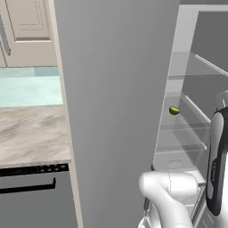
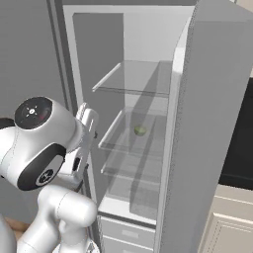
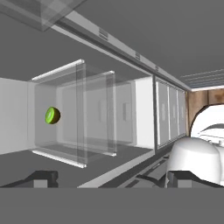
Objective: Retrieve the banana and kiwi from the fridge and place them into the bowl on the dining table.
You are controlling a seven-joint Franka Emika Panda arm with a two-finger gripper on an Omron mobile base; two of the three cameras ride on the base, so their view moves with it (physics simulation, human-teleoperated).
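A: Inside the open fridge (image 2: 148,59), on a middle glass shelf (image 2: 141,141), sits the kiwi (image 2: 140,130), well ahead of the end effector (image 3: 111,178) and off to one side of its view

B: Fingers spread wide, nothing held. No banana visible on these shelves

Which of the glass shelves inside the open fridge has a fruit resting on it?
The middle glass shelf: the kiwi sits on it, while the shelf above and the one below look bare.
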